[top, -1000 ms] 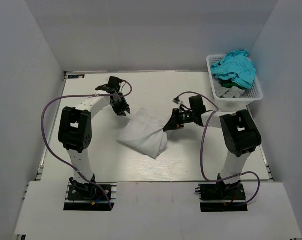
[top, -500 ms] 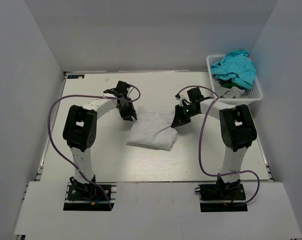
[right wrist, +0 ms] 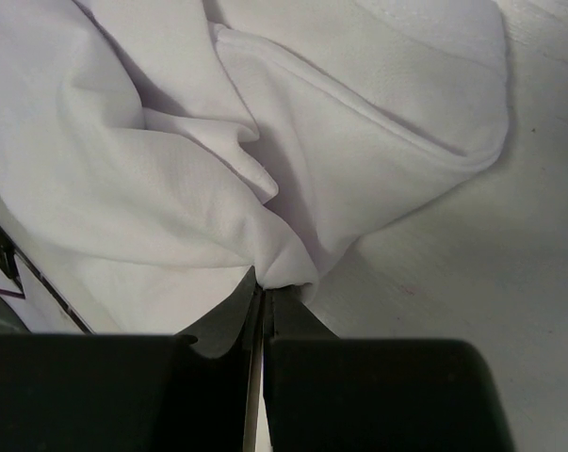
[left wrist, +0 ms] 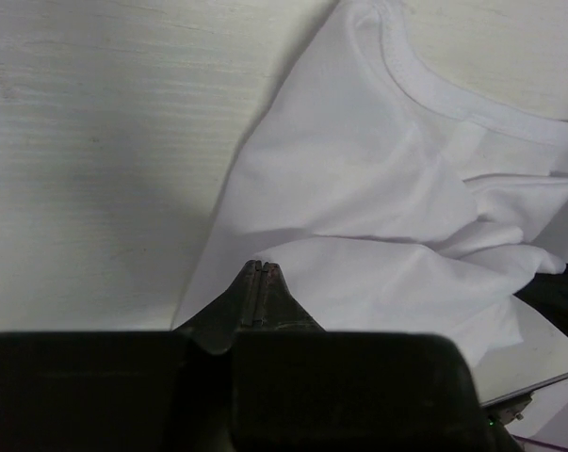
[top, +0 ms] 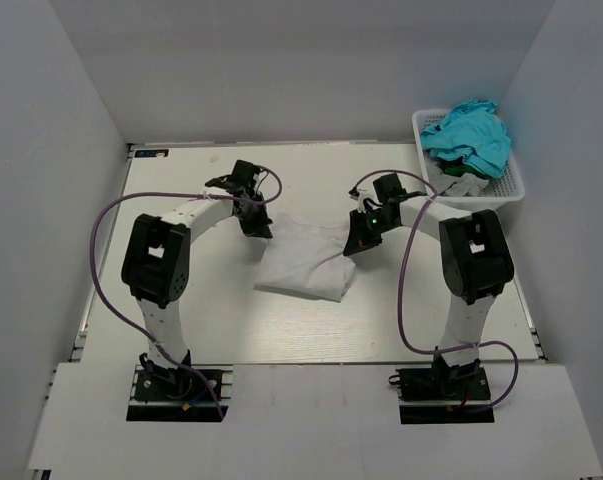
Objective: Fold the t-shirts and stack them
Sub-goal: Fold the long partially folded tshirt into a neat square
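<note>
My L gripper (left wrist: 262,268) is clamped on white t-shirt (top: 306,260) at its far-left corner, R gripper (right wrist: 262,285) pinching its right edge. Turquoise t-shirts (top: 471,135) in basket (top: 511,192), well right of it.

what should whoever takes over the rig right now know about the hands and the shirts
Left hand: shut at the edge of the white shirt; a pinch cannot be confirmed.
Right hand: shut on a bunch of the same shirt.
White shirt: partly folded on the table between the arms.
Turquoise shirts: heaped in the basket.
Done: white shirt partly folded, nothing stacked.
Left: fold and stack every shirt.
</note>
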Controlling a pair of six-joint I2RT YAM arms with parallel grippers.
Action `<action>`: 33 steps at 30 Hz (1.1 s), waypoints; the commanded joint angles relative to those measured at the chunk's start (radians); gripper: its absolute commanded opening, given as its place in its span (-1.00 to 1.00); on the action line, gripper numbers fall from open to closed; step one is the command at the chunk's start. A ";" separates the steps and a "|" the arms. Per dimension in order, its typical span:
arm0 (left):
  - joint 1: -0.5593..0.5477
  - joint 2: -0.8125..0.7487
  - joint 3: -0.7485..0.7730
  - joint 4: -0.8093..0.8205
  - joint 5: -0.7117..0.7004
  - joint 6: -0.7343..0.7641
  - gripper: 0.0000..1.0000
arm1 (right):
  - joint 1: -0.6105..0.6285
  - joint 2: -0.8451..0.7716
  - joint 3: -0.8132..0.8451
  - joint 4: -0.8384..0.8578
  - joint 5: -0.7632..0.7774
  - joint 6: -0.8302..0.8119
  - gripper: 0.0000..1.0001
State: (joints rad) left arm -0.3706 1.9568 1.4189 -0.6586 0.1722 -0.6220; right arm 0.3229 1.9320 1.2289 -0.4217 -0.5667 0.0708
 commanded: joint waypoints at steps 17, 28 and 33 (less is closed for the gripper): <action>-0.016 -0.449 -0.156 0.283 -0.109 -0.022 -1.00 | -0.001 -0.304 -0.056 0.110 -0.021 0.047 -1.00; -0.004 -0.328 -0.066 0.479 -0.214 -0.025 -1.00 | -0.062 -0.249 -0.019 0.268 -0.100 0.086 -1.00; -0.004 -0.409 -0.141 0.461 -0.214 -0.025 -1.00 | -0.051 -0.327 -0.040 0.241 -0.255 -0.035 -1.00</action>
State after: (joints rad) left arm -0.3809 1.6505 1.3113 -0.2249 -0.0200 -0.6479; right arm 0.2642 1.6817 1.1751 -0.2222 -0.7002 0.1024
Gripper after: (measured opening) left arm 0.026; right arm 0.011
